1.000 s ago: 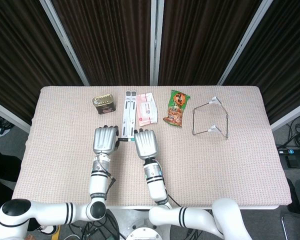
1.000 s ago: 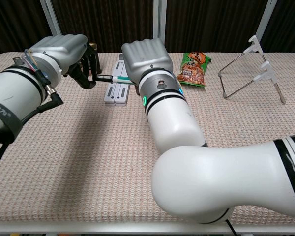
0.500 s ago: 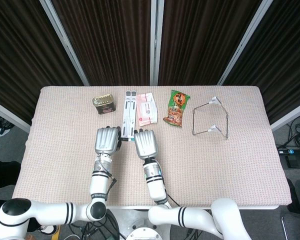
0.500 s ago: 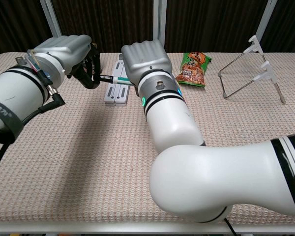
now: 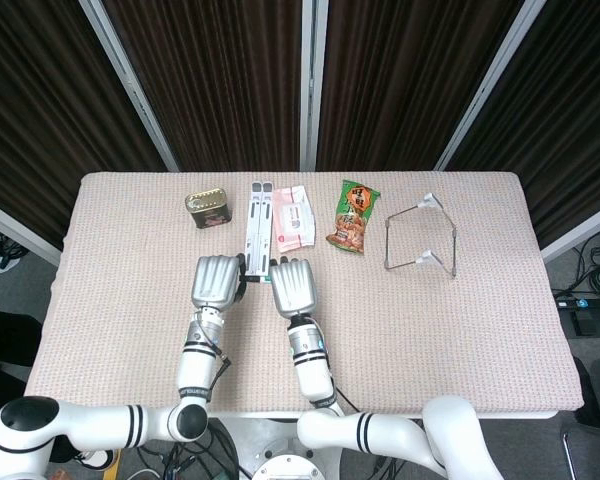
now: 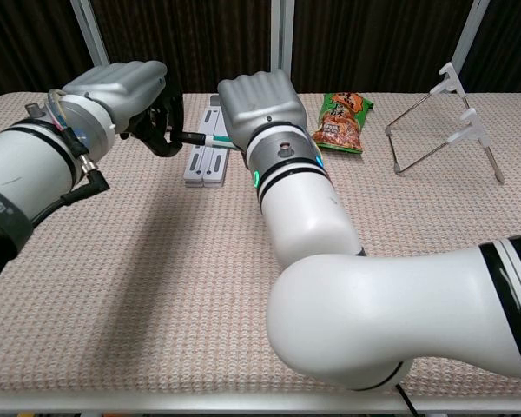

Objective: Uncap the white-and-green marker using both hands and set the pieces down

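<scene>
The white-and-green marker (image 5: 255, 279) lies level between my two hands over the middle of the table. In the chest view only a short stretch of the marker (image 6: 201, 137) shows, dark at its left end and white and green at its right. My left hand (image 5: 216, 281) closes its fingers around the dark left end, seen in the chest view as my left hand (image 6: 126, 91). My right hand (image 5: 293, 286) grips the other end in a fist, which is my right hand (image 6: 256, 104) in the chest view. Most of the marker is hidden inside the two hands.
Behind the hands a white two-bar stand (image 5: 259, 225) lies flat, with a tin can (image 5: 207, 209) to its left and a pink-and-white packet (image 5: 293, 215) to its right. Further right are a snack bag (image 5: 355, 215) and a wire rack (image 5: 422, 238). The woven tablecloth (image 5: 480, 330) covers the table.
My left hand has shifted right toward the right hand, so less of the marker shows between them. The right hand has stayed put.
</scene>
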Tool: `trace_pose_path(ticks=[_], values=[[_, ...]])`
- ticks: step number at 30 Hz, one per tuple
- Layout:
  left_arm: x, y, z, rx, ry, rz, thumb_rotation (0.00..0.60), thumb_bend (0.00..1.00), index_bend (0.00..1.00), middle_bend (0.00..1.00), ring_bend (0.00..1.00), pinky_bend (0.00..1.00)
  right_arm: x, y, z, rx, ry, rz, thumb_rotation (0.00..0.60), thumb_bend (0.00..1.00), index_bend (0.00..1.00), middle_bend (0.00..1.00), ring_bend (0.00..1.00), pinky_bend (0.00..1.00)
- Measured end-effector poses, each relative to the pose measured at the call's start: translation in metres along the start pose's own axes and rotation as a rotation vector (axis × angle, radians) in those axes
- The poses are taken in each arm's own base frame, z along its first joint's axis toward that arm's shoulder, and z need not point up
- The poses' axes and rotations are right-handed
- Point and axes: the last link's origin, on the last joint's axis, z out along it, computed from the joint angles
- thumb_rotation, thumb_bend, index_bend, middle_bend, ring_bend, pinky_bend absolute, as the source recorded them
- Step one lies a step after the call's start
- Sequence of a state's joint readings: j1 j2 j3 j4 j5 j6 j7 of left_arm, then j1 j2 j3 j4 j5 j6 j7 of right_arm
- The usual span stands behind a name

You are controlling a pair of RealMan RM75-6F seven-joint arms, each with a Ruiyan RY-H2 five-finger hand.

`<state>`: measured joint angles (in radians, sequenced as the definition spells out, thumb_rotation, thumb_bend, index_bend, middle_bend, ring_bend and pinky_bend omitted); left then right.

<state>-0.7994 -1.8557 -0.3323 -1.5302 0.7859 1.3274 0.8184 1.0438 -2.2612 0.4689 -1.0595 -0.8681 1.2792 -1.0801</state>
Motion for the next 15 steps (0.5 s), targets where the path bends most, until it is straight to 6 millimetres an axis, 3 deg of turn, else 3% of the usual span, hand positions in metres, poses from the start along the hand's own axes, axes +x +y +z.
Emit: trace_pose_path(ticks=[15], values=[[0.005, -0.042, 0.001, 0.029, -0.010, -0.009, 0.600, 0.38, 0.68, 0.70, 0.63, 0.68, -0.007, 0.036, -0.005, -0.020, -0.017, -0.046, 0.600, 0.38, 0.67, 0.63, 0.62, 0.73]])
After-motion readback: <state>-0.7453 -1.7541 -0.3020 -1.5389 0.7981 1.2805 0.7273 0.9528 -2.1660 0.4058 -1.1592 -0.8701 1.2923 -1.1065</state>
